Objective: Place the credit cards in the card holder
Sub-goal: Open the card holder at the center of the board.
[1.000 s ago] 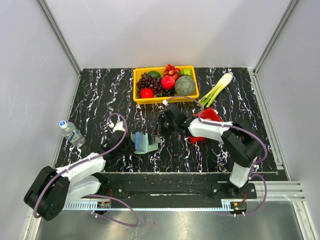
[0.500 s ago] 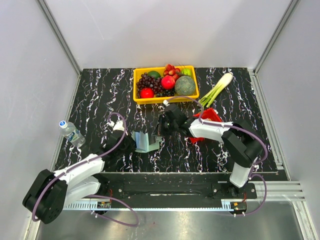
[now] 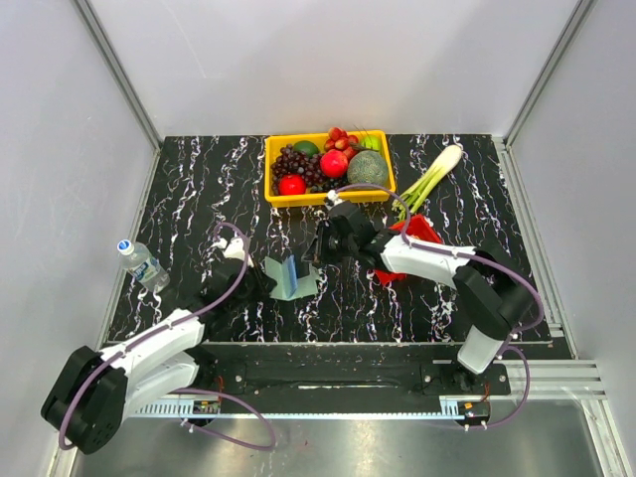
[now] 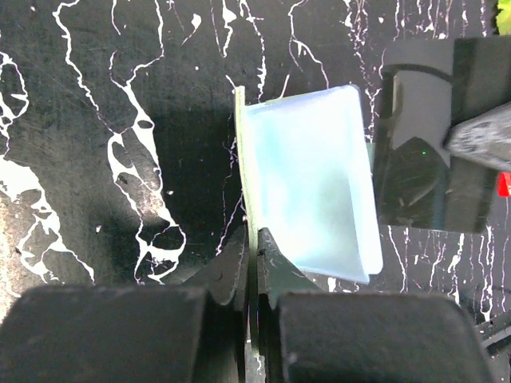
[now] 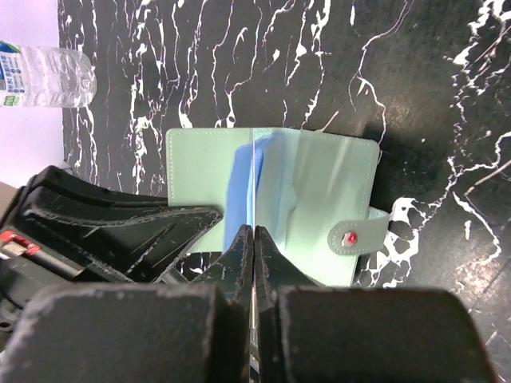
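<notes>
as both arms reach toward the middle of the black marbled table (image 3: pixel 199 189), the card holder (image 3: pixel 290 279) sits between them, somewhat nearer the near edge than the far one, opened out with its flaps standing up. the left gripper (image 4: pixel 251 239) is pinched tight on the thin edge of one grey-green flap, and from its wrist view the pale inner pocket (image 4: pixel 307 183) fans out to the right of that flap. the right gripper (image 5: pixel 253 233) is closed on a credit card (image 5: pixel 252 175), seen edge-on as a thin pale line, its far end lying at the blue inner pocket (image 5: pixel 239 187) of the open holder; whether it is inside that pocket i cannot tell. the snap tab (image 5: pixel 349 238) with its red stud sticks out from the holder's side. a yellow tray of fruit (image 3: pixel 269 174) stands at the middle of the far edge, a leek (image 3: pixel 429 179) lies toward the far right corner, a red basket (image 3: pixel 419 229) shows beneath the right arm, and a water bottle (image 3: pixel 142 263) lies near the left edge.
</notes>
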You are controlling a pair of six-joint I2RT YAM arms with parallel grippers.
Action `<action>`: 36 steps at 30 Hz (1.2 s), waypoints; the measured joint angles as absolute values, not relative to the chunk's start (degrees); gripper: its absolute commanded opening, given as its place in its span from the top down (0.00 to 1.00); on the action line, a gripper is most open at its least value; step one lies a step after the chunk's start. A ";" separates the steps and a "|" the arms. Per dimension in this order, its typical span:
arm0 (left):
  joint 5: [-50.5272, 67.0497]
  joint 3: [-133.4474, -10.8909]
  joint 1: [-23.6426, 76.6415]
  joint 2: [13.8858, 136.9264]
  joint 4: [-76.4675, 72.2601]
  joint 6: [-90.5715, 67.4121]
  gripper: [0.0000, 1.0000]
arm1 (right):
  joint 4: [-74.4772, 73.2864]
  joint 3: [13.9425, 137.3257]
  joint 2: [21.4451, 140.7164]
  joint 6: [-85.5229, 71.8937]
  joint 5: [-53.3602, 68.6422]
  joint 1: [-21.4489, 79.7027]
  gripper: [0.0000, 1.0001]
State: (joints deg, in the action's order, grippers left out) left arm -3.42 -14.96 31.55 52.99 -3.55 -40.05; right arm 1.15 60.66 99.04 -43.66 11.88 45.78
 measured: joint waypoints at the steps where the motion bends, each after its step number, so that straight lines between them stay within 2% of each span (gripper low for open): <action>1: -3.40 -14.96 31.55 53.45 -3.62 -40.05 1.00 | 0.75 60.80 98.54 -43.42 10.96 45.89 1.00; 20: -4.27 -15.44 31.55 62.61 -4.32 -42.28 1.00 | -3.49 62.28 97.58 -41.39 7.49 46.28 1.00; 36: -4.36 -16.05 31.79 63.79 -4.60 -42.48 1.00 | -6.39 62.30 97.56 -40.01 3.42 46.28 1.00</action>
State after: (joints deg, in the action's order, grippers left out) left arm -4.36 -16.05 31.79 63.79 -4.60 -42.48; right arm -6.39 62.30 97.56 -40.01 3.42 46.28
